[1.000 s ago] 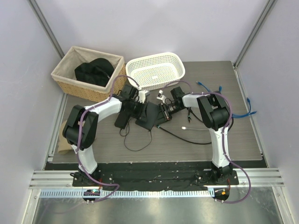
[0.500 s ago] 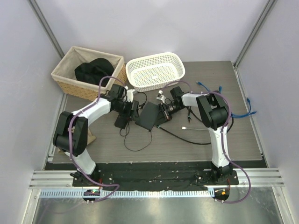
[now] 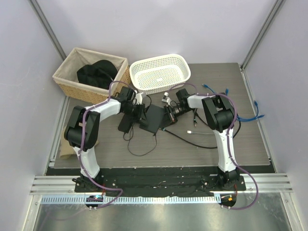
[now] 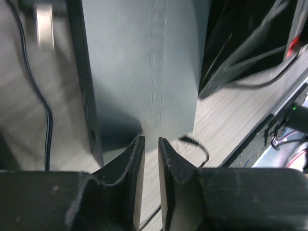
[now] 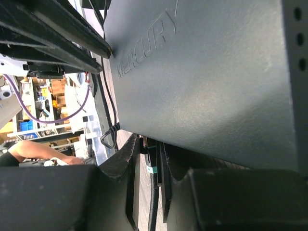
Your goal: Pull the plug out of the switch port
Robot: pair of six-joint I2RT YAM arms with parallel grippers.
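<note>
Top view bright and even, soft shadows on the table. Left wrist: the switch blurred, pale sheen. Right wrist: sharper, embossed lettering crisp, background bright.

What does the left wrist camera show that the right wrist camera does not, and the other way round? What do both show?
Only the left wrist: a red light and a green light beyond the switch. Only the right wrist: the word MERCURY readable, small holes, and the right fingers closed on the plug. Both: the flat black switch and the left fingers, slightly apart and empty.
</note>
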